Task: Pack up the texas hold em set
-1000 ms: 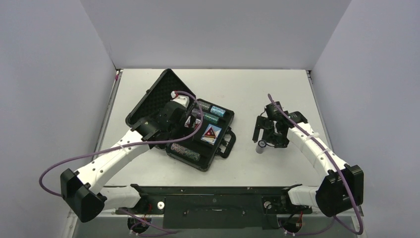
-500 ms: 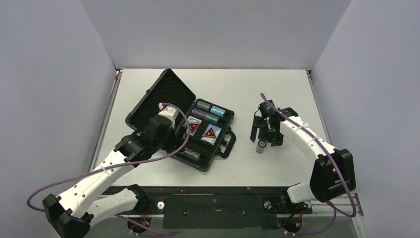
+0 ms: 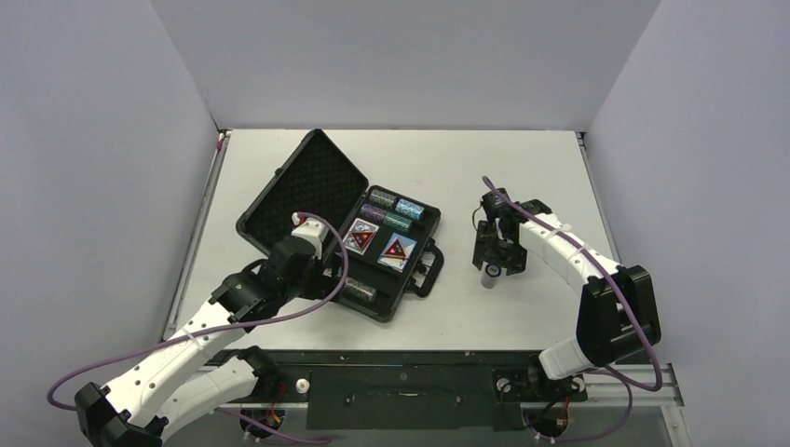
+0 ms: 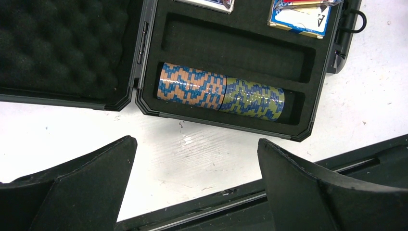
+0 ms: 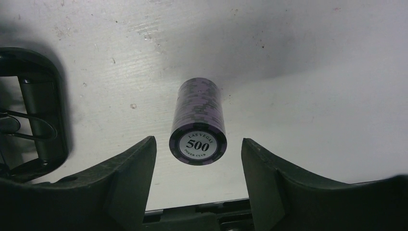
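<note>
Straddling upright purple chip roll (image 5: 197, 127), untouched: right claw (image 5: 197, 145) spread | left claw (image 4: 196, 141) spread above briefcase (image 4: 312, 101) edge

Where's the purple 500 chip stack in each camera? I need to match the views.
Top external: the purple chip stack stands upright on the table, just right of the case handle.
Left wrist: not in view.
Right wrist: centre of the frame, between the fingers of the open right pincer, not touched.
Shared landmark: the case handle, which sits at the left edge of the right wrist view.
</note>
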